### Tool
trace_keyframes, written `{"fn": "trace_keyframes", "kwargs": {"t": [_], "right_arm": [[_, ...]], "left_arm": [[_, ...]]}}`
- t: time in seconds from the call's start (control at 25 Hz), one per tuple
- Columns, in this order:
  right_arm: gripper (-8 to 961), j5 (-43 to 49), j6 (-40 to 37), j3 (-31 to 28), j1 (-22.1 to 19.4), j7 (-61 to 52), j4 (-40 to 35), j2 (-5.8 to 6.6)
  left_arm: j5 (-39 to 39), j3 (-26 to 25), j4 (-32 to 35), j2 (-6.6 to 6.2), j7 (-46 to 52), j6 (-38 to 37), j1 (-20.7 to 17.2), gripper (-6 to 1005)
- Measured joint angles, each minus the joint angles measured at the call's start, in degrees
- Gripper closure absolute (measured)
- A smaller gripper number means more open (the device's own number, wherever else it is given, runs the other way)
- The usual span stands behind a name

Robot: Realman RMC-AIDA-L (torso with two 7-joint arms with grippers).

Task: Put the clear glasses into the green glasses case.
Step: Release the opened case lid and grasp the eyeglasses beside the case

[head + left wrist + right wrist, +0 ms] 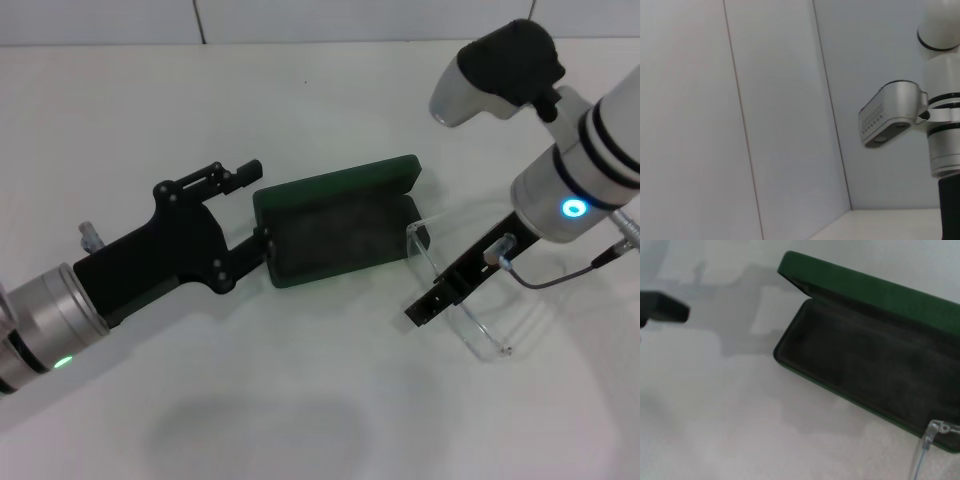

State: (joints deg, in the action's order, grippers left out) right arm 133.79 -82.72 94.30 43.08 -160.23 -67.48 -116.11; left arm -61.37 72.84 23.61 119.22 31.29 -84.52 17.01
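The green glasses case (340,240) lies open in the middle of the white table, lid (340,185) folded back and its dark lining bare. My left gripper (257,207) is open at the case's left end, its lower finger higher than that end. My right gripper (430,300) is just off the case's right end, shut on the clear glasses (485,335), which hang low over the table. One clear arm (420,235) reaches the case's right corner. The right wrist view shows the open case (865,360) and a clear arm tip (927,440) at its edge.
The white table (300,400) runs back to a pale wall. The left wrist view shows only wall panels and part of the right arm (895,112). A black left finger (665,312) shows in the right wrist view.
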Motion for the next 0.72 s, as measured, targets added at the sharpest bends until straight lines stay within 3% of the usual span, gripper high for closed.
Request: {"fn": "trace_keyframes", "kwargs": {"t": [0.32, 0.72], "right_arm": [[272, -0.92, 5.20, 4.41, 0.01, -2.22, 3.25, -0.05], [308, -2.26, 7.52, 6.15, 0.43, -2.37, 4.30, -0.07]], "left_arm": [[-3.19, 0.09, -0.06, -0.53, 0.19, 0.24, 0.76, 463], [-4.46, -0.15, -0.76, -0.44, -0.06, 1.72, 1.79, 463]]}}
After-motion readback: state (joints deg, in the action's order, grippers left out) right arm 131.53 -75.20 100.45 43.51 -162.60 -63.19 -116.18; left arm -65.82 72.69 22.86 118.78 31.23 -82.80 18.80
